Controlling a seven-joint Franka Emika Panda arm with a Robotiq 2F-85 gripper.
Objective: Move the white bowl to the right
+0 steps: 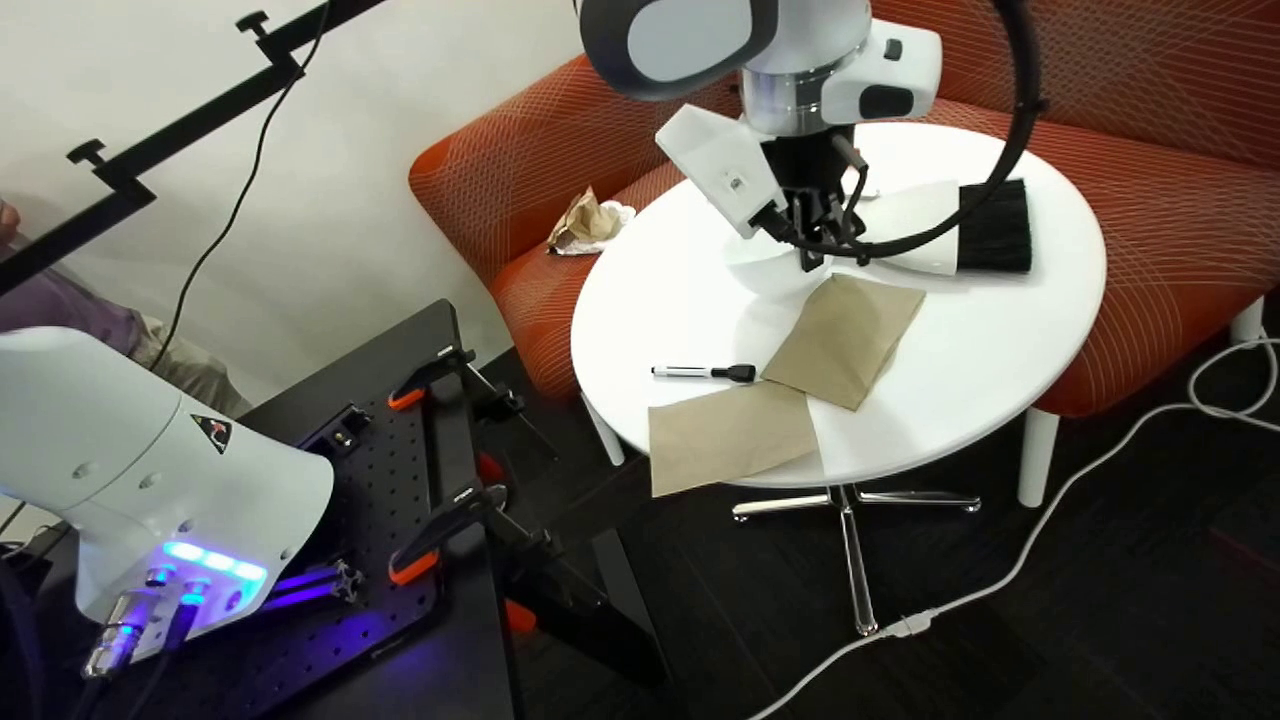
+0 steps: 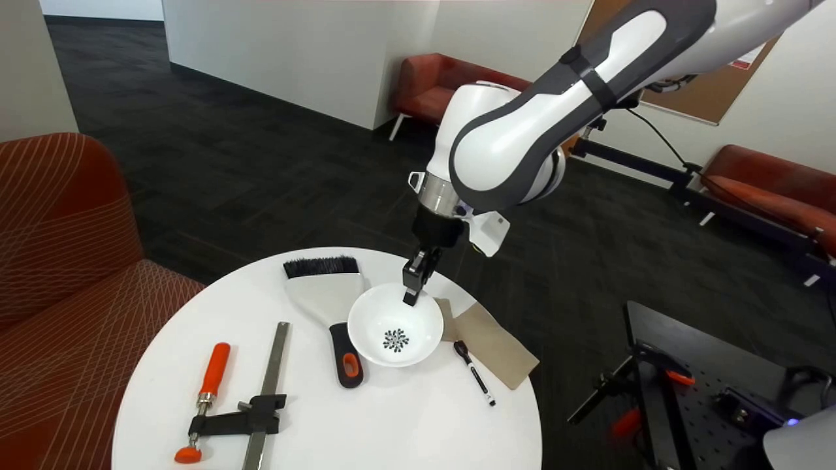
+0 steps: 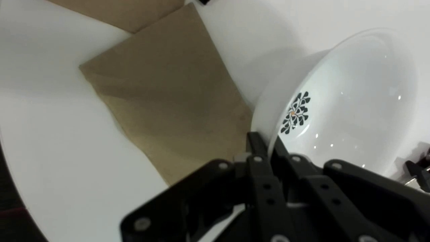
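Where the claw (image 3: 268, 144) hangs over the round white table (image 2: 392, 424), its jaws sit tight together with the rim of the white bowl (image 2: 395, 326) pinched between them. The bowl spreads to the right of the claw in the wrist view, hollow side up, a dark leafy pattern showing inside; whether its base touches the table, I cannot tell. To the left of the claw in that view lies a brown napkin (image 3: 174, 101); a second napkin (image 1: 735, 440) meets its edge farther off, and a capped marker (image 1: 705, 372) lies near both. Left of the claw in an exterior view is a wide brush (image 2: 326, 294), its handle near the bowl. Well apart from the claw, past the brush, lies a clamp (image 2: 261, 418) with an orange grip. Beyond the claw and the table's far edge, in an exterior view, stands a red couch (image 1: 1150, 190) with thin pale lines.
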